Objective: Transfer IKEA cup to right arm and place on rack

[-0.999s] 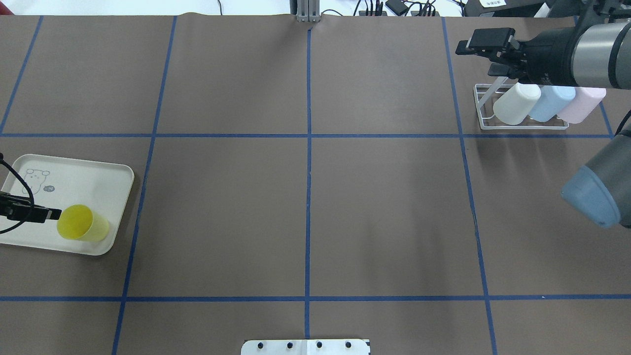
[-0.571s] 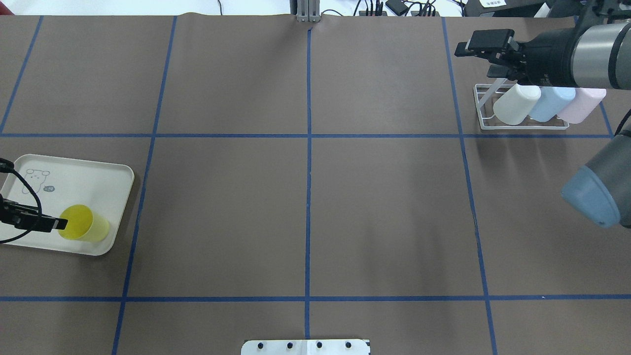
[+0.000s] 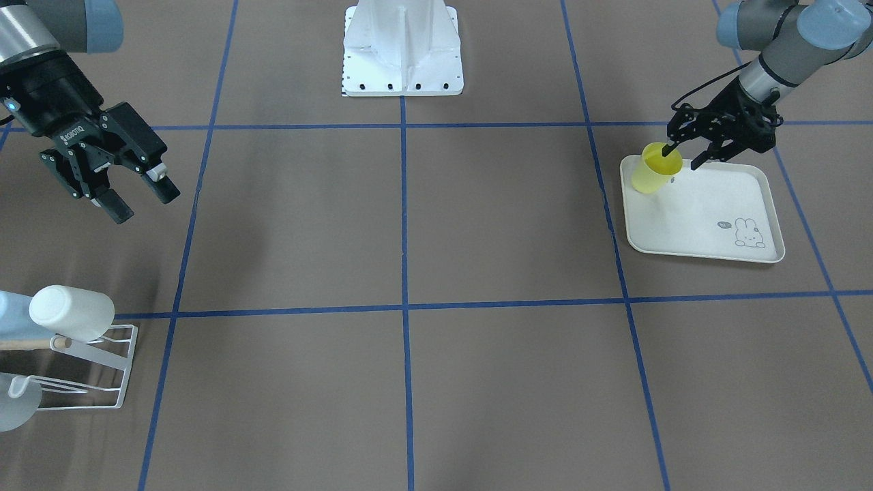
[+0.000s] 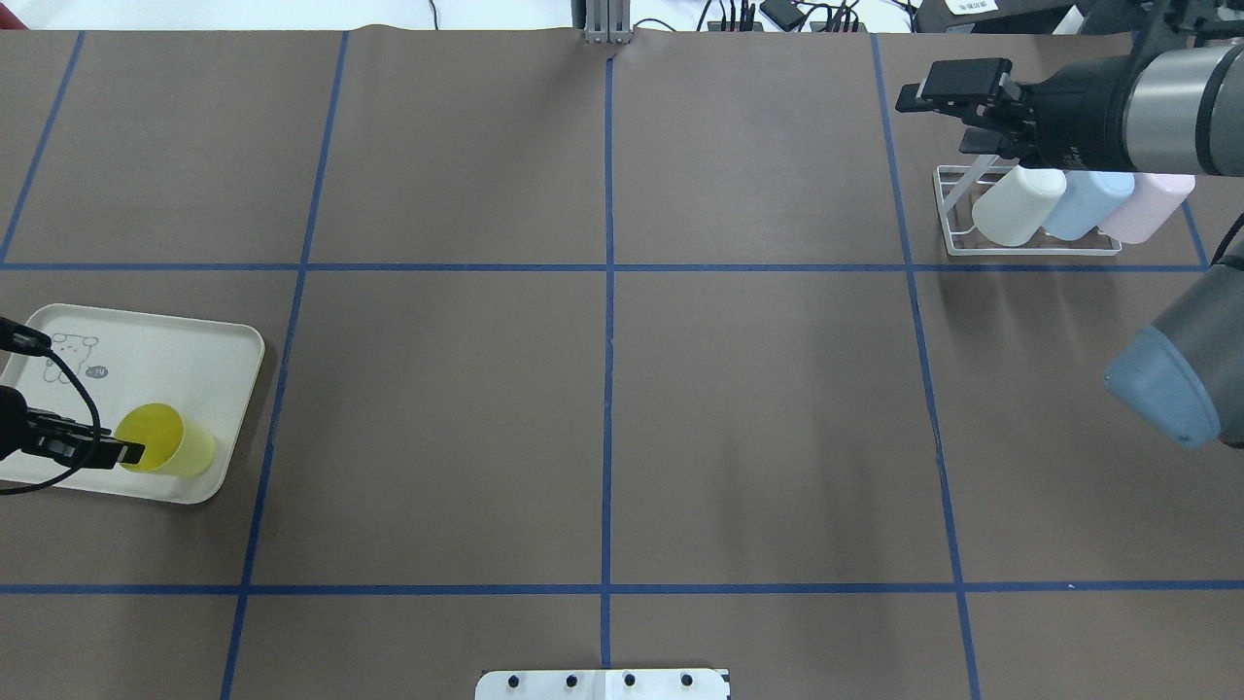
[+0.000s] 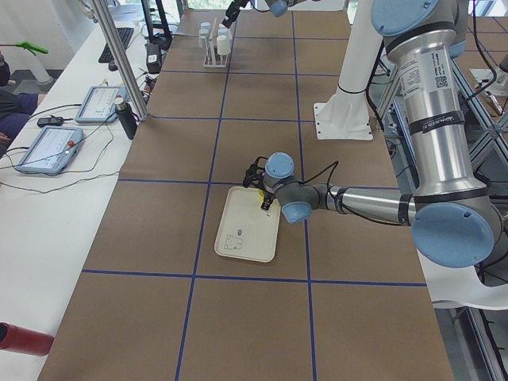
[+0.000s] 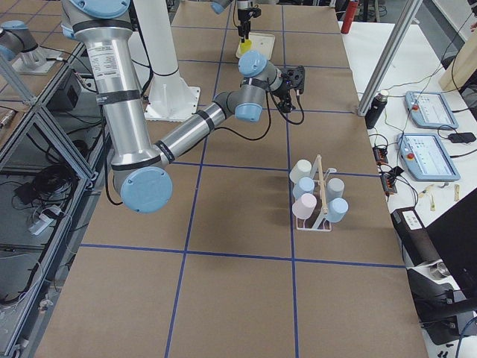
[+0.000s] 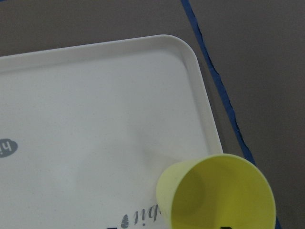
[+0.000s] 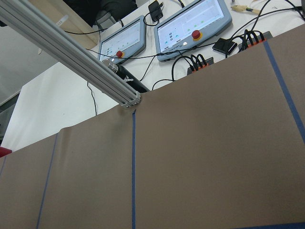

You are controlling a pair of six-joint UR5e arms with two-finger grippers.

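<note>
The yellow IKEA cup (image 3: 653,169) stands upright, mouth up, at a corner of the cream rabbit-print tray (image 3: 709,211). My left gripper (image 3: 682,155) is open and straddles the cup's rim: one fingertip dips into the mouth, the other hangs outside over the tray. The left wrist view has the cup (image 7: 219,195) at bottom right. From overhead, the cup (image 4: 167,440) sits beside the left gripper (image 4: 126,450). The right arm's gripper (image 3: 140,194) hangs open and empty above the table near the white wire rack (image 4: 948,209).
The rack (image 3: 102,368) carries a white cup (image 4: 1016,204), a light-blue cup (image 4: 1084,204) and a pink cup (image 4: 1147,204). The robot's white base (image 3: 402,48) stands at the table's near middle. Blue tape lines grid the brown table.
My left gripper has moved toward the yellow cup, from beside its rim until its fingertip sits over the mouth. The right gripper has barely shifted.
</note>
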